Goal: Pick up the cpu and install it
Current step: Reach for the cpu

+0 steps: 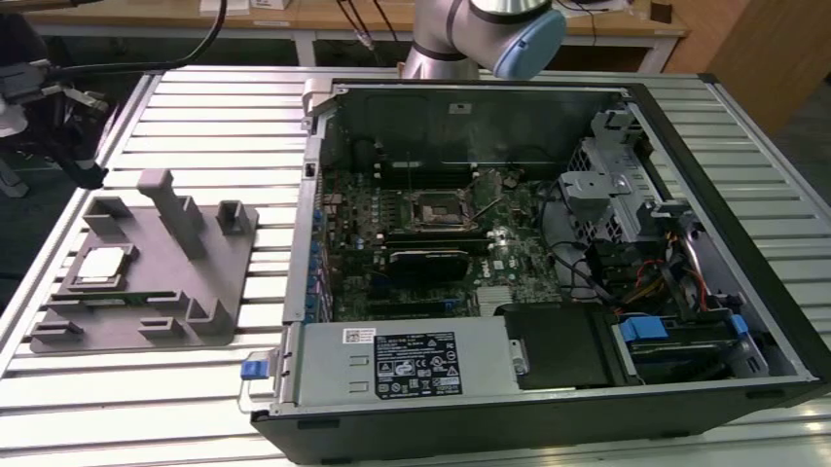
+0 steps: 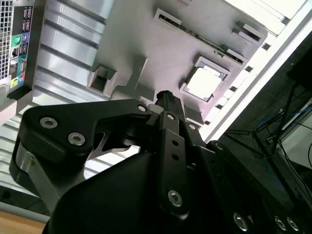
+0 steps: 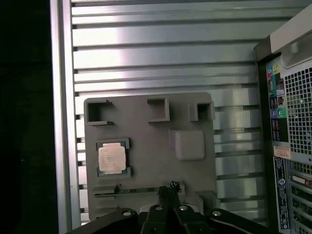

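— Fingers (image 2: 165, 97) pinched together, gripping nothing?
— Right. Case (image 1: 520, 122) lies open, socket (image 1: 439, 209) looks empty. Gripper (image 3: 168, 186) hangs well clear of the tray (image 3: 146, 146); cpu (image 3: 112, 158) sits in its pocket there, untouched. Pick-up and install are both left.

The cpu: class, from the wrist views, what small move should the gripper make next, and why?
Probably shift the gripper across until centred above the cpu. The cpu lies flat in its recess on the grey tray, untouched; the gripper hangs over the tray, offset from the cpu.
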Controlling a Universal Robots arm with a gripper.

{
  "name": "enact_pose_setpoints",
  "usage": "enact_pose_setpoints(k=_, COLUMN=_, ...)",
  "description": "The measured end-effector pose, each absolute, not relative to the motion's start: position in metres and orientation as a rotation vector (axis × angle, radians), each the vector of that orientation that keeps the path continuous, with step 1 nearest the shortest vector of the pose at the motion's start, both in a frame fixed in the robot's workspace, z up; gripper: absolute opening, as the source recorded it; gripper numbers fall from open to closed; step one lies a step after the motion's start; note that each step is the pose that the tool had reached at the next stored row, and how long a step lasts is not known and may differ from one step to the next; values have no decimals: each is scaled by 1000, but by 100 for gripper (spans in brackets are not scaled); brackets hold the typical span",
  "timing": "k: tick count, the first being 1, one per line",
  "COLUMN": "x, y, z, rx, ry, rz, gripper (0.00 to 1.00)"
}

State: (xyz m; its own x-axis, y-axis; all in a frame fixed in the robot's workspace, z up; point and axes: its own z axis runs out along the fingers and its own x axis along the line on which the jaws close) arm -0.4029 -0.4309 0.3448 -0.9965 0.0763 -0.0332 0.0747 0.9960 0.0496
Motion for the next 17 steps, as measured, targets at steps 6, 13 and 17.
enact_pose_setpoints(k=6, x=-408, y=-433, z=341, rx=117, ry=3103, rz=75, gripper=11)
enact_pose_setpoints(k=13, x=-413, y=-436, z=337, rx=117, ry=3103, rz=75, gripper=11)
enact_pose_setpoints(k=17, x=-417, y=-437, z=335, rx=117, ry=3103, rz=75, gripper=11)
